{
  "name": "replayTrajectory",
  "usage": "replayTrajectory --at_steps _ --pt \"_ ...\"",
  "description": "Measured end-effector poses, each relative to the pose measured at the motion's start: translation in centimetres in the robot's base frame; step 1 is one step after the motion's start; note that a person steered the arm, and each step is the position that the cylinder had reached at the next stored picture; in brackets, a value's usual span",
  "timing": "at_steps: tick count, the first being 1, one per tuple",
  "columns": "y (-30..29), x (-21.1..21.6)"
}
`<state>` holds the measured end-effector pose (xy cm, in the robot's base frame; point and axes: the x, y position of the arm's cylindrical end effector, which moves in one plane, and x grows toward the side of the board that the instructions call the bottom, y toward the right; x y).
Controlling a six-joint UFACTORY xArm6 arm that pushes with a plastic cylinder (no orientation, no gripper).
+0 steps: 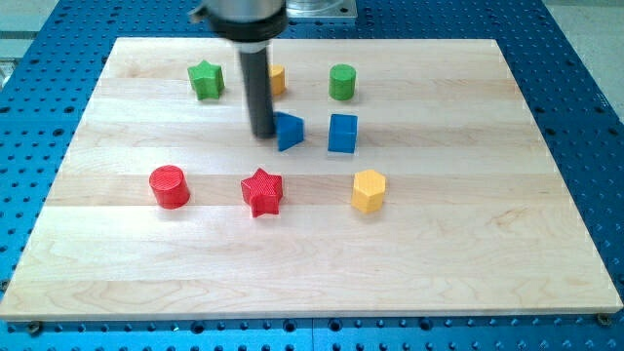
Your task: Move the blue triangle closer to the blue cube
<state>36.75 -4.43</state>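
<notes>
The blue triangle [290,131] lies on the wooden board near the view's top middle. The blue cube [342,134] stands just to its right, a small gap apart. My dark rod comes down from the view's top, and my tip [263,134] sits right against the triangle's left side, touching or nearly touching it.
A green star [206,80], a yellow block [278,79] partly hidden behind the rod, and a green cylinder [341,82] line the top. A red cylinder [169,186], a red star [261,191] and a yellow hexagon [369,190] sit lower. The board [487,244] ends on a blue perforated table.
</notes>
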Motion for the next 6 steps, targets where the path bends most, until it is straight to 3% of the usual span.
replayTrajectory --at_steps 3,5,6 --pt "-2.6 0.7" --pt "5.4 0.7" --pt "0.1 -2.6"
